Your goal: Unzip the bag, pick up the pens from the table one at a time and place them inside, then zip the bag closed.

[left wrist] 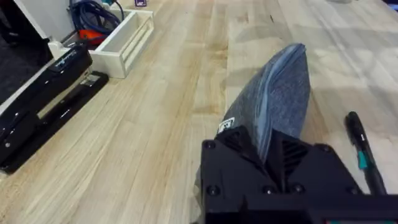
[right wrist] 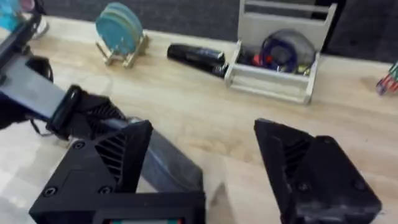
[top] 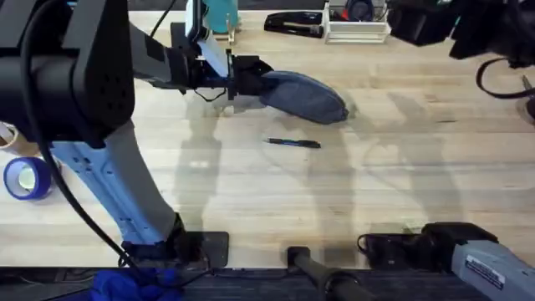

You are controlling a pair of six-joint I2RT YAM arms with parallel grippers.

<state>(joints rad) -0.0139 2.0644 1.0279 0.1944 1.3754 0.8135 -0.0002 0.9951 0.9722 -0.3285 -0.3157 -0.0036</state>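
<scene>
1. Left wrist view: the left gripper (left wrist: 268, 163) is pinching the near end of the bag (left wrist: 278, 93), its black fingers closed on the grey-blue fabric right at the zipper seam.
2. The bag is lying on the table (left wrist: 168, 124), stretching away from the gripper, with the pen (left wrist: 362, 151) lying just beside it on the wood.
3. In the overhead view the left gripper (top: 241, 82) is reaching in from the left, gripping the bag's (top: 303, 96) left end, and the pen (top: 294, 143) is resting near the bag, on the side toward the arms' bases, apart from it.
4. A black stapler (top: 294, 24) and a white tray (top: 358, 28) are sitting at the table's (top: 376, 176) far edge.
5. The right gripper (right wrist: 205, 168) is hovering with its fingers spread wide, holding nothing.
</scene>
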